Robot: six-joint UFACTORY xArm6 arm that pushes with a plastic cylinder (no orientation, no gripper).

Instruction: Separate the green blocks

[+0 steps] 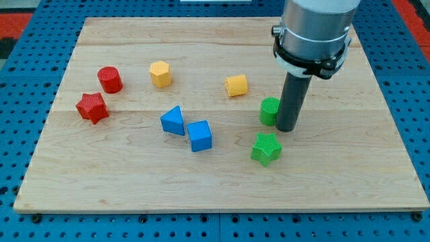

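Two green blocks lie at the board's right middle. A green cylinder (269, 111) stands just left of my rod, touching or nearly touching it. A green star-shaped block (267, 148) lies below it, a short gap away. My tip (287, 128) rests on the board right of the green cylinder and just above and to the right of the green star.
A yellow block (236, 85) lies up and left of the green cylinder. A blue cube (199, 136) and a blue triangular block (173, 121) lie to the left. A yellow hexagonal block (160, 74), a red cylinder (109, 80) and a red star (92, 107) lie farther left. The wooden board (101, 181) ends near the view's bottom.
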